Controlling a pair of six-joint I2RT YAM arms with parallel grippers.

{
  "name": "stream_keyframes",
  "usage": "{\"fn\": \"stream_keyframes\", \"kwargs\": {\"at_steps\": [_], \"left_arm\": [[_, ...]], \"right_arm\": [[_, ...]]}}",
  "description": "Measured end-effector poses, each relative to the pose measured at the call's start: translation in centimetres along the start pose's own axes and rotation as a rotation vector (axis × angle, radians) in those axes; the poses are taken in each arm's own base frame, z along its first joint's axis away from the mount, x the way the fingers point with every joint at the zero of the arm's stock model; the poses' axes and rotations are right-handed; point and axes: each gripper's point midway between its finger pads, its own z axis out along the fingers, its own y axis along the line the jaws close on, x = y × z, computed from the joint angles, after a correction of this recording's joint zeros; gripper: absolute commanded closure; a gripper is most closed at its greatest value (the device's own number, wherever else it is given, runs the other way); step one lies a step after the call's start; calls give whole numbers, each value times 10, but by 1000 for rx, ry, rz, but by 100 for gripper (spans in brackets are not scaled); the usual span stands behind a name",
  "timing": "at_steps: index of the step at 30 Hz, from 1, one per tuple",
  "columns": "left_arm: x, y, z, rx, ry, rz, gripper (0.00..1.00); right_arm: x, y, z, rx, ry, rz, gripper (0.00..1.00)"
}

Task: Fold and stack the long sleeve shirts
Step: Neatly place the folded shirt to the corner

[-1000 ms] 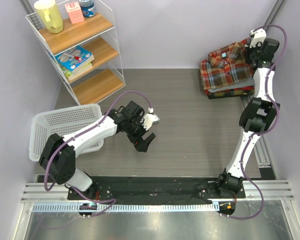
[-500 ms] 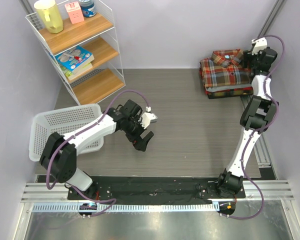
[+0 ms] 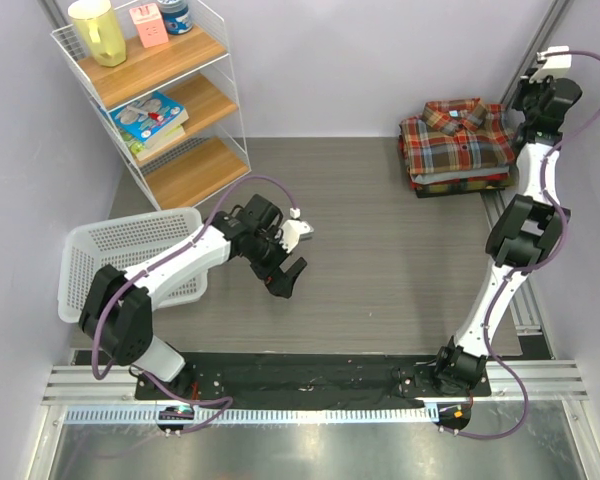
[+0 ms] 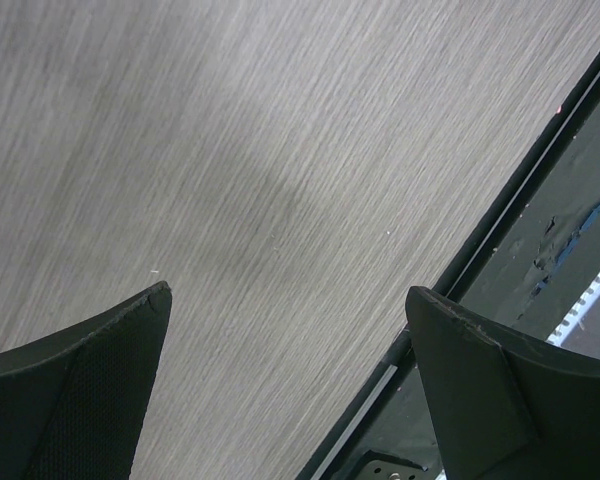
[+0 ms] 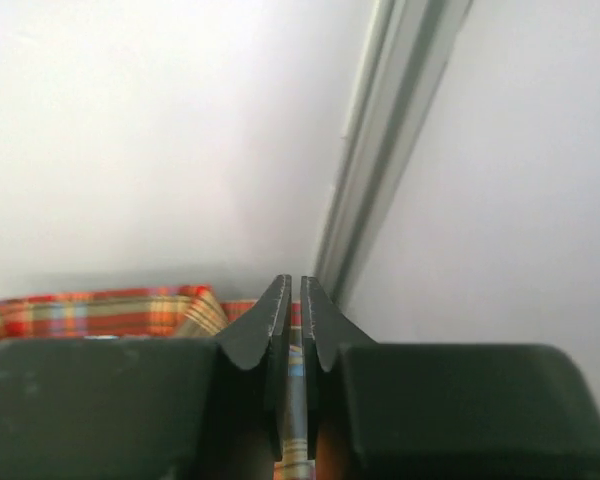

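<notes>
Two arms stand at the near edge of a grey wood-grain table [image 3: 380, 250], the largest surface in the overhead view. At the far left corner we see a white wire shelf rack [image 3: 195, 150] with three wooden shelves. The left arm [image 3: 170, 265] reaches toward the middle of the table. The right arm [image 3: 525, 230] stretches up along the right side to the far corner. A white perforated basket [image 3: 130, 245] lies at the left edge, beside the left arm.

The stack [image 3: 458, 180] of folded long sleeve shirts sits at the far right corner. Its topmost piece is a red, green and cream plaid flannel shirt [image 3: 450, 135], folded with the collar uppermost.

The left gripper [image 4: 290, 300] hangs over bare table with its fingers [image 4: 90, 380] spread wide and nothing between them. The right gripper [image 5: 291, 300] hovers just right of the stack, near the wall. Its fingers are drawn together to a thin slit and grip nothing.

On the rack's top shelf we note a yellow pitcher [image 3: 97, 30], a pink carton [image 3: 149, 24] and a blue can [image 3: 176, 14]. A picture book [image 3: 148, 115] rests on the middle shelf.
</notes>
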Motion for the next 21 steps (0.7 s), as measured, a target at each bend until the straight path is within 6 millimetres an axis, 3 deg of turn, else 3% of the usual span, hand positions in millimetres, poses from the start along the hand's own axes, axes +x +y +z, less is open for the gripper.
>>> {"fn": "stream_keyframes", "kwargs": {"at_steps": [3, 6, 9, 15, 19, 21], "left_arm": [[-7, 2, -4, -2, -18, 0, 0], [-13, 4, -8, 1, -37, -6, 0], [-16, 7, -10, 11, -47, -24, 0], [-15, 15, -10, 30, -44, -81, 0], [-15, 20, -12, 35, -52, -114, 0], [-16, 23, -14, 33, -54, -124, 0]], "right_arm": [[-4, 6, 1, -23, -16, 47, 94], [10, 12, 4, -41, 3, 88, 95], [38, 16, 10, -49, 36, 108, 95], [119, 21, 13, -37, 144, 108, 96], [160, 21, 15, -16, 193, 94, 95], [170, 20, 14, -5, 210, 84, 86]]}}
